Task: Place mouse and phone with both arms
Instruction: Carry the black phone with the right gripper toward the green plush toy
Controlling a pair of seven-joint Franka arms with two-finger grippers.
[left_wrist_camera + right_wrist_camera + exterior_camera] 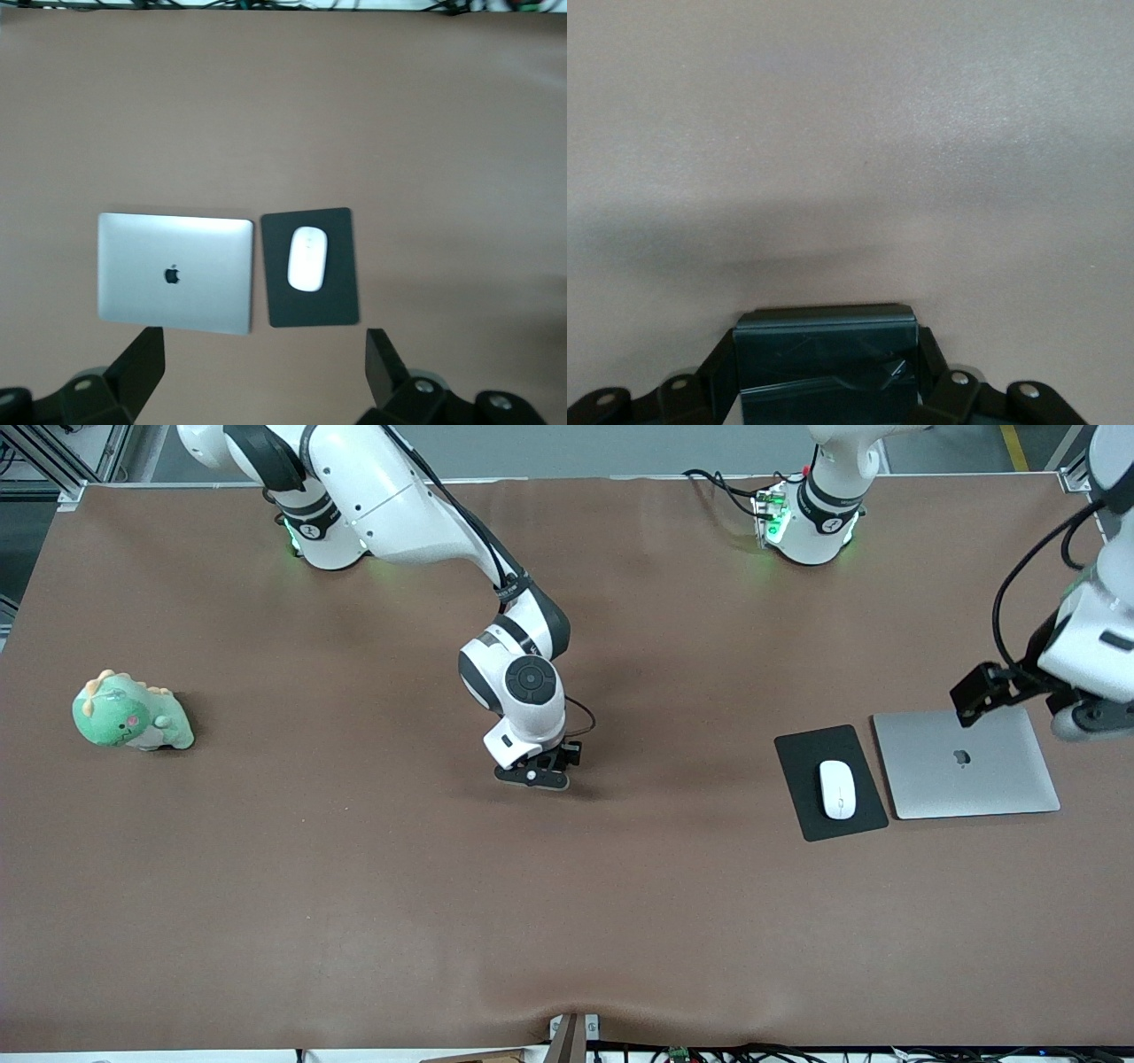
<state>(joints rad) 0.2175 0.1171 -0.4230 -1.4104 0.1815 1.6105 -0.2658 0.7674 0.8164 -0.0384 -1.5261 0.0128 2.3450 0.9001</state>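
Observation:
The white mouse [837, 788] lies on a black mouse pad [804, 760] toward the left arm's end of the table; the left wrist view shows the mouse [307, 258] on the pad [312, 308]. My left gripper [1085, 722] hangs high in the air by the laptop, open and empty [263, 354]. My right gripper [532, 775] is low over the middle of the table, shut on the black phone [824, 350], which sits between its fingers [824, 376]. In the front view the phone is hidden among the black fingers.
A closed silver laptop [966, 766] lies beside the pad, toward the left arm's end of the table, and also shows in the left wrist view [173, 270]. A green plush dinosaur [128, 713] sits at the right arm's end. Brown cloth [354, 868] covers the table.

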